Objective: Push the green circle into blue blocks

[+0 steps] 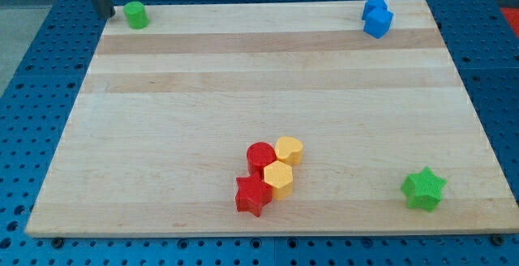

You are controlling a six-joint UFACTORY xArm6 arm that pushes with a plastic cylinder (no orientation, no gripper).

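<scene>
Nearest the view's bottom, on my wooden board [162, 136], a red star [252, 195] sits in a tight cluster with a yellow hexagon [279, 178] touching its upper right side, a red circle [260, 156] just above them, and a yellow heart-like block [289, 149] pressed against the red circle's right side. Off toward the view's bottom right corner, well apart from that cluster, lies a green star [424, 188] on its own. The middle of the board holds nothing I need to steer around. At the far edge, toward the view's top right, two blue blocks [377, 17] are huddled together, touching, one partly behind the other; I cannot make out their exact shapes. Across at the view's top left corner sits the green circle [135, 14], right on the board's far edge and well apart from the blue pair. My tip [106, 15] stands just to the view's left of the green circle, near it, at the board's corner; whether it touches the block I cannot tell. My rod has no fingers to open or close, so there is no grasp state to report.
</scene>
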